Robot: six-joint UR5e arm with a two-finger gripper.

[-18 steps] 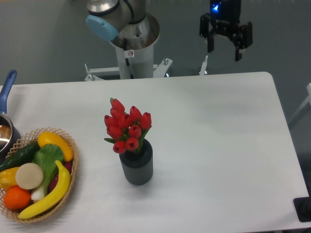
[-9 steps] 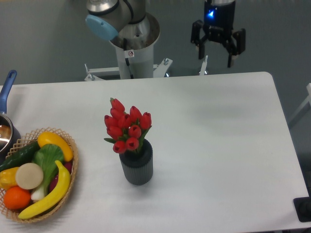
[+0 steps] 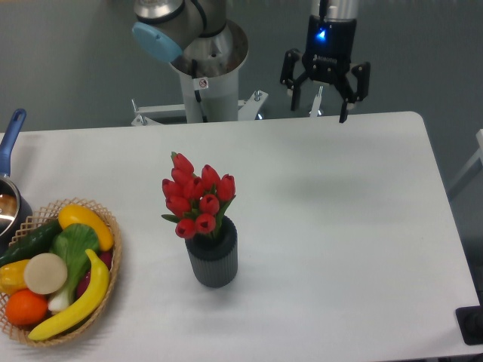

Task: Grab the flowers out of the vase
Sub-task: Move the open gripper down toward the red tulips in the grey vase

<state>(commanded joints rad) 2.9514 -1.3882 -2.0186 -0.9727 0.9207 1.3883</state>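
The flowers, a bunch of red tulip buds with green leaves, stand upright in the dark grey ribbed vase near the middle of the white table. My gripper hangs open over the table's far edge, up and to the right of the flowers and well apart from them. Its fingers point down with nothing between them.
A wicker basket with toy fruit and vegetables sits at the front left. A pot with a blue handle pokes in at the left edge. The arm's base column stands behind the table. A dark object lies at the front right corner.
The gripper has moved left and down toward the table's far edge, staying open. The flowers and vase have not moved.
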